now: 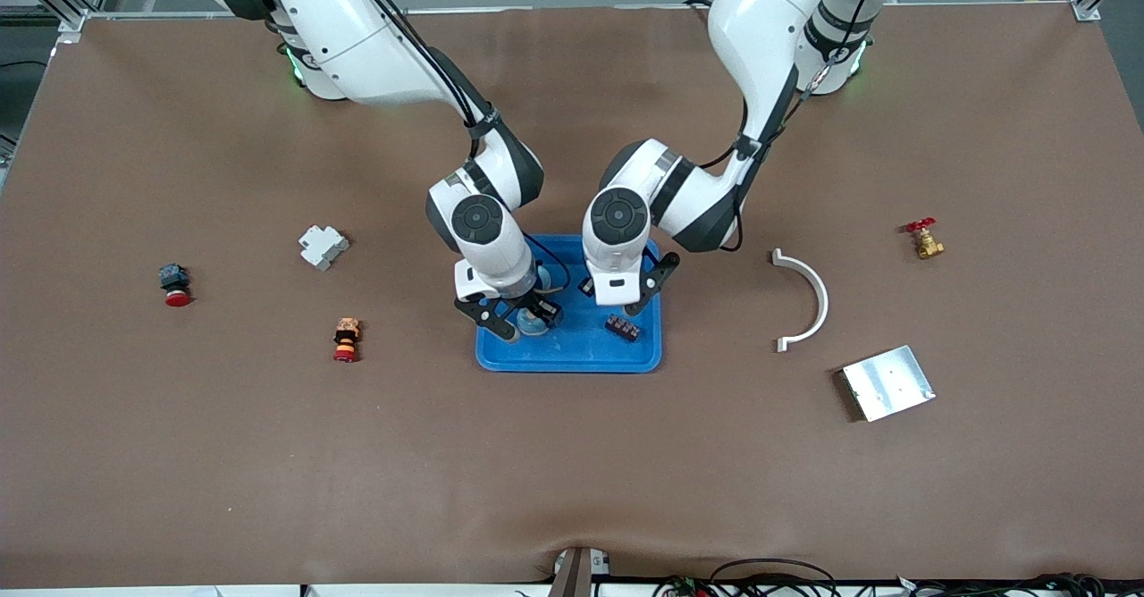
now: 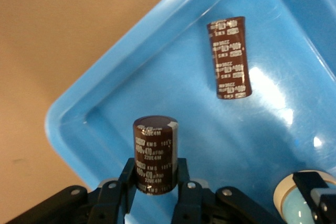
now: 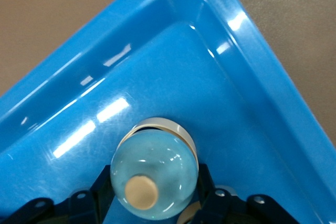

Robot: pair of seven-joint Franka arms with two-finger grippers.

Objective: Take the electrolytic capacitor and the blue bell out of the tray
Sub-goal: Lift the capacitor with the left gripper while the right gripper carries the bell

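Capacitor (image 2: 155,156): brown can with pale print, held upright over a corner of the blue tray (image 1: 569,357). Clamped at its lower half by the left hand (image 1: 636,298), black fingers (image 2: 128,182) pressed on either side of it. Could not tell whether its base touched the tray floor.

Second capacitor (image 2: 228,59): of the same kind, lay on its side on the tray floor, apart from the held one and touched by nothing.

Bell (image 3: 155,182): pale blue dome with a cream button on top and a cream rim beneath, inside the tray toward the right arm's end. The right hand (image 1: 523,318) was closing around it, one finger on each side of the dome. Could not tell whether resting on the tray floor or just above it.

Both arms reached in from the bases and bent down over the tray, the two hands side by side and apart.

Tray sat mid-desk (image 1: 572,472) on the brown surface.

Toward the right arm's end of the desk, well apart from the tray: a white plastic block (image 1: 323,246), a black switch with a red cap (image 1: 174,285), and, nearer to the front camera than the block, a stacked orange and red button (image 1: 346,339).

Toward the left arm's end: a white curved strip (image 1: 804,298) near the tray, a flat metal plate (image 1: 887,382) nearer to the front camera than the strip, and a brass valve with a red handle (image 1: 924,239) closer to the desk's end.
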